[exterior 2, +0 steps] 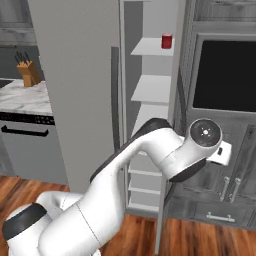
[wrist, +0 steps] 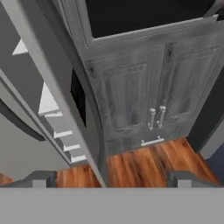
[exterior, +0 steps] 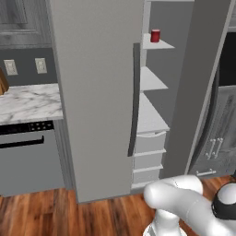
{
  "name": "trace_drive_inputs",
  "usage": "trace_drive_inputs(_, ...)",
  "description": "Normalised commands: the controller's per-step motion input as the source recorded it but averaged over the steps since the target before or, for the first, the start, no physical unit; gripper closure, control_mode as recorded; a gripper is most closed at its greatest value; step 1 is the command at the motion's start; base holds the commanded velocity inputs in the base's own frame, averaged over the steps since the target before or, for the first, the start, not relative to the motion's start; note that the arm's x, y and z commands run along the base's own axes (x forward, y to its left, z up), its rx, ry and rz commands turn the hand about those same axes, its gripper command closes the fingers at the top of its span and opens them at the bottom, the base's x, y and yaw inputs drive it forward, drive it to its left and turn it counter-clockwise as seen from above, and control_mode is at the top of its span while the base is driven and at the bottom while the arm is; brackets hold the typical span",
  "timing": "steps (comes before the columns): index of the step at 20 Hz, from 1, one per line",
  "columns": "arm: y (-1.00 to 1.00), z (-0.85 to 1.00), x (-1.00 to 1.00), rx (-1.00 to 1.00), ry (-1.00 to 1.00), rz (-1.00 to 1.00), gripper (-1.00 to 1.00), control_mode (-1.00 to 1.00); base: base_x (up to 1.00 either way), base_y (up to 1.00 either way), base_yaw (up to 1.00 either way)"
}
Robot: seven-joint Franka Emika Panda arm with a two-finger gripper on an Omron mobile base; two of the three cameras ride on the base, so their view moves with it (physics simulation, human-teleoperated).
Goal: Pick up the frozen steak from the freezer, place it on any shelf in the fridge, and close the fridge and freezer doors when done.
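Note:
The freezer stands open, its opaque white shelves bare except for a red can on the top one. The frozen steak is out of view. The narrow freezer door is swung out to the right. In the hand view its edge runs diagonally, with the dark panel on its face. The wide fridge door with its long dark handle covers the fridge, so the clear shelf is hidden. My gripper is open and empty, low beside the freezer door.
Dark grey cabinet doors with metal handles and a black oven window stand right of the freezer door. On the left, a marble counter with a knife block sits over a grey appliance. A wood floor lies below.

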Motion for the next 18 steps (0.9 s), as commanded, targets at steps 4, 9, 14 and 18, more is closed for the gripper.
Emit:
trace_drive_inputs(4,-0.35,-0.14,0.62,0.01,-0.01,0.0,-1.0,-1.0,0.0,0.0,0.0)
trace_drive_inputs(9,0.0,-0.07,0.18,0.03,0.0,0.0,-1.0,-1.0,0.0,0.0,0.0)
trace_drive_inputs(14,0.09,-0.36,0.0,0.09,0.0,0.0,-1.0,-1.0,0.0,0.0,0.0)
trace_drive_inputs(18,0.02,-0.18,0.18,0.09,-0.02,0.0,-1.0,-1.0,0.0,0.0,0.0)
